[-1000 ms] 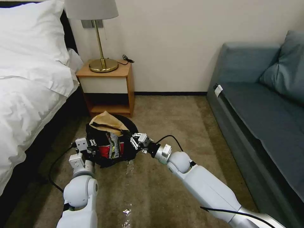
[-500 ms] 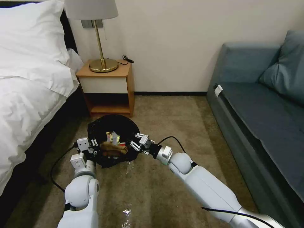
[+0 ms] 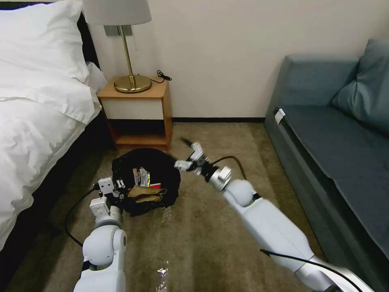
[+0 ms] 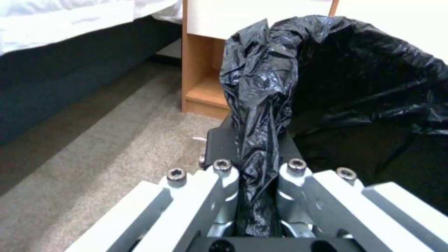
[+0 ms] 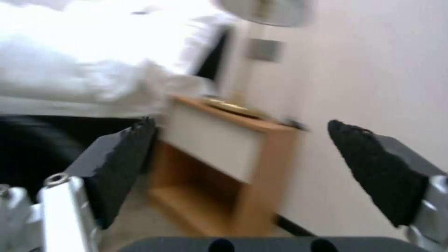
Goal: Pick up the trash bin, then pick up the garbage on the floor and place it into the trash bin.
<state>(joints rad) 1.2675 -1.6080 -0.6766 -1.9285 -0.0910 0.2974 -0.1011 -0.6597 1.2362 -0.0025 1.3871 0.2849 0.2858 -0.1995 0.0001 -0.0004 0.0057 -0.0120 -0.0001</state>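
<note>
The trash bin (image 3: 162, 166), lined with a crinkly black bag, stands on the carpet in front of the nightstand. In it lie a crumpled brown paper bag (image 3: 146, 194), a snack wrapper (image 3: 141, 176) and a bit of red (image 3: 156, 185). My left gripper (image 3: 118, 190) is shut on the bin's near-left rim. The left wrist view shows the left gripper (image 4: 256, 150) pinching the black liner (image 4: 261, 87). My right gripper (image 3: 182, 153) hangs open and empty above the carpet, just right of the bin. In the right wrist view the right gripper (image 5: 247, 150) has its dark pads (image 5: 124, 157) wide apart.
A wooden nightstand (image 3: 139, 111) with a brass lamp (image 3: 131, 83) stands behind the bin. The bed (image 3: 36, 113) is on the left and a blue sofa (image 3: 336, 134) on the right. Small clear shiny scraps (image 3: 165, 213) lie on the carpet in front of the bin.
The brown paper bag dropped from the bin's top down inside. My right gripper lifted and drew away forward, just right of the rim. The left gripper kept its hold.
</note>
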